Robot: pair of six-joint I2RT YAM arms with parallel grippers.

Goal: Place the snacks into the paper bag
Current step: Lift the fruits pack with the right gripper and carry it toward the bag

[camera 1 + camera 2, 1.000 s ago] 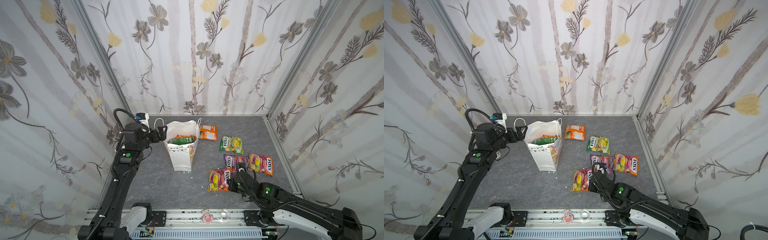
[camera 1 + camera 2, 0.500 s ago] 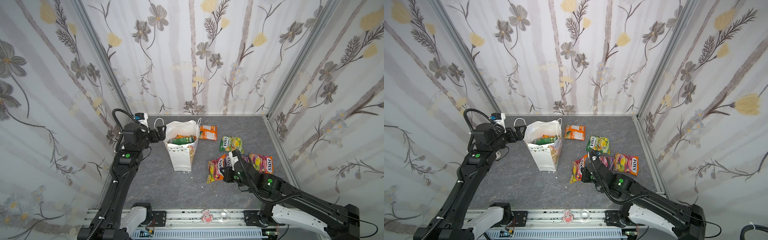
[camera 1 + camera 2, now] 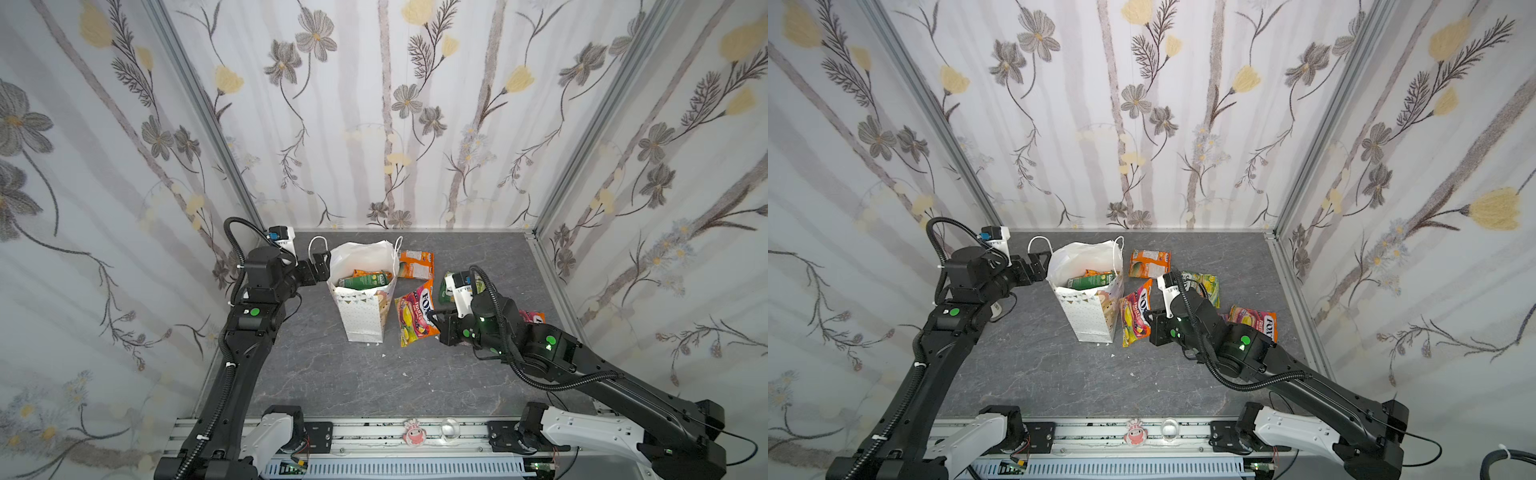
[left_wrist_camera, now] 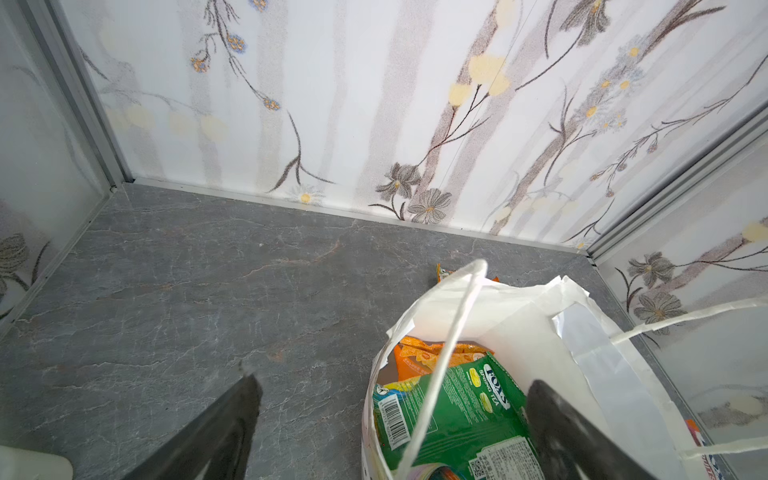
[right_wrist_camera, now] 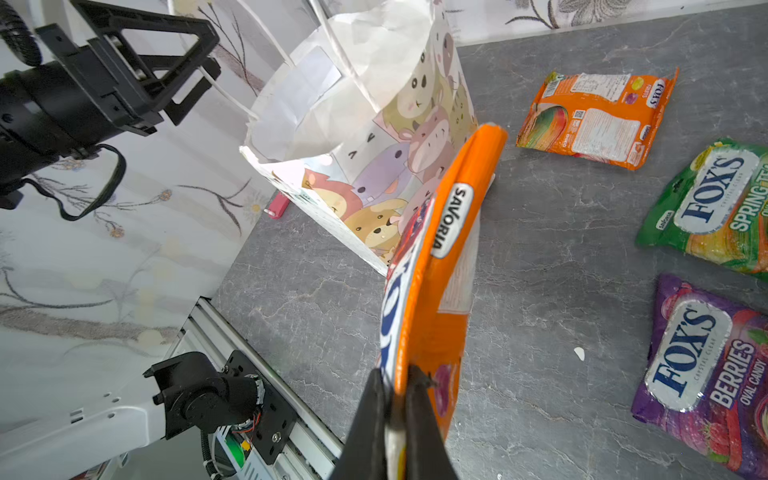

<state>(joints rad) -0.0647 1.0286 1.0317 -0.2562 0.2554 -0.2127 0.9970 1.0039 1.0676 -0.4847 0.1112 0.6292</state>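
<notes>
Pinching one edge of the orange FOX'S packet [image 5: 440,266], the right gripper [image 5: 397,386] is clamping down with its jaws pressed nearly together, just the thin film between them. The rest of the packet is sticking out past the fingertips, standing on edge. Its far end is sitting just beside the cartoon-printed side of the paper bag [image 3: 361,320], not over the mouth yet. My guess is the edge grip is so it's going in narrow-side first.

On the other side, the left gripper [image 3: 321,266] is hanging at the bag's rim with its jaws spread wide, gripping nothing. In the left wrist view a cord handle [image 4: 453,332] is running up between the two fingers. It's probably there to keep the bag upright and open, though I can't tell if it's actually touching.

Inside the bag, a green packet [image 4: 457,411] and a crinkly orange packet [image 4: 419,353] are already lying. Out on the table [image 3: 332,374], a flat orange packet [image 3: 415,266], a green-yellow packet [image 5: 715,208], a purple Berries packet [image 5: 706,374] and a pink packet [image 3: 1254,322] are waiting on the right arm's side.
</notes>
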